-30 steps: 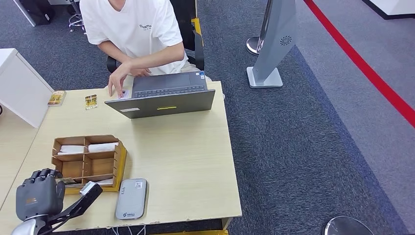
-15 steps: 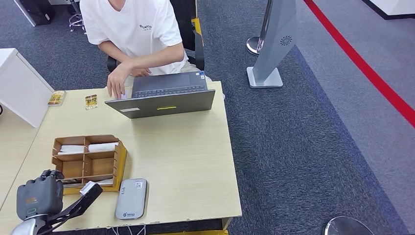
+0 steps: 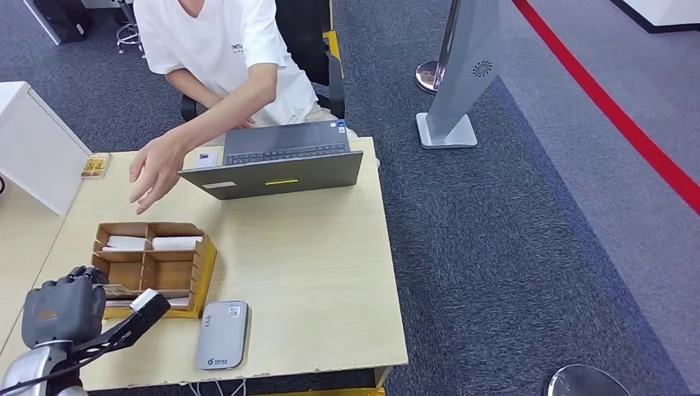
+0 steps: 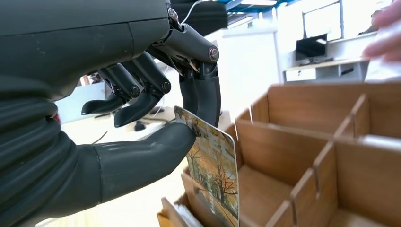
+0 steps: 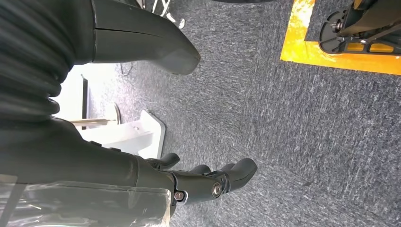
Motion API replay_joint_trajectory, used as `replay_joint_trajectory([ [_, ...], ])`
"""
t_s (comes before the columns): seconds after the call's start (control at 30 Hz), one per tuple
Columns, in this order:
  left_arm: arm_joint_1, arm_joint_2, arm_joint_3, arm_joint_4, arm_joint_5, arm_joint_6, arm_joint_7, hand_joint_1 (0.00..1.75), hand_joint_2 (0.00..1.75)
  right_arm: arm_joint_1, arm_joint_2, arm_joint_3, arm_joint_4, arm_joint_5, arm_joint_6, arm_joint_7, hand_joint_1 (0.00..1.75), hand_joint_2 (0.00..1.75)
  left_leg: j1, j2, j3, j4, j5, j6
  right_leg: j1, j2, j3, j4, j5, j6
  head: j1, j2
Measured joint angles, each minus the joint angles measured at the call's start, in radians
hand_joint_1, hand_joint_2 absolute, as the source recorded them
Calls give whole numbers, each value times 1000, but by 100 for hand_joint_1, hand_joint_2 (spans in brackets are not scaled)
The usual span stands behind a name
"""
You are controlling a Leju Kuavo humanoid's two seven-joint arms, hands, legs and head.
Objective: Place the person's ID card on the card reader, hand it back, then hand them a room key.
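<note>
person's hand [image 3: 154, 172] lifted off the table beside the laptop [image 3: 276, 162] and now stretched out over the table, above the far edge of the wooden organizer [image 3: 153, 266] (fingers spread, nothing seen in it). torso leaned further toward that side. organizer shifted slightly toward the person and turned a little. left hand [image 3: 63, 307] moved a bit further in, a room key [image 4: 213, 166] pinched at the organizer's near compartment.
</note>
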Motion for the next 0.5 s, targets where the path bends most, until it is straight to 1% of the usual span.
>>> replay_joint_trajectory([
  [0.07, -45, 33, -18, -30, 36, -50, -1, 175, 175, 0, 0, -4, 0, -1, 0, 0, 0, 175, 0, 0, 0, 0, 1, 0, 0, 0, 0, 0, 0, 0, 0, 0],
  [0.13, -111, 71, -39, -61, 82, -112, 0, 175, 175, 0, 0, -9, 0, -2, 0, 0, 0, 175, 1, -1, -1, 0, 1, 0, 1, -1, 0, 0, 0, 0, 0, 0],
  [0.2, -175, 104, -58, -85, 114, -153, 1, 175, 175, 0, 0, -11, 0, -1, 0, 0, 0, 175, 1, -1, 0, 0, 1, 0, 1, -1, 1, 1, 1, -1, 0, 0],
  [0.33, -283, 154, -95, -106, 184, -225, 13, 175, 175, 1, 0, -16, 0, -1, 2, 0, 0, 175, 1, 0, 0, 0, 1, 0, 1, 0, 0, 1, 1, -1, 0, 0],
  [0.43, -394, 187, -128, -106, 278, -316, 33, 175, 175, -1, 0, -24, 0, -1, 5, -1, 0, 175, 1, -1, 0, 0, 1, 0, 1, -1, 1, 1, 1, -1, 0, 0],
  [0.5, -461, 205, -152, -103, 331, -357, 48, 175, 175, 0, 0, -28, 0, -1, 8, 0, 0, 175, 1, -1, 0, 0, 1, 0, 1, -1, 1, 1, 1, -1, 0, 0],
])
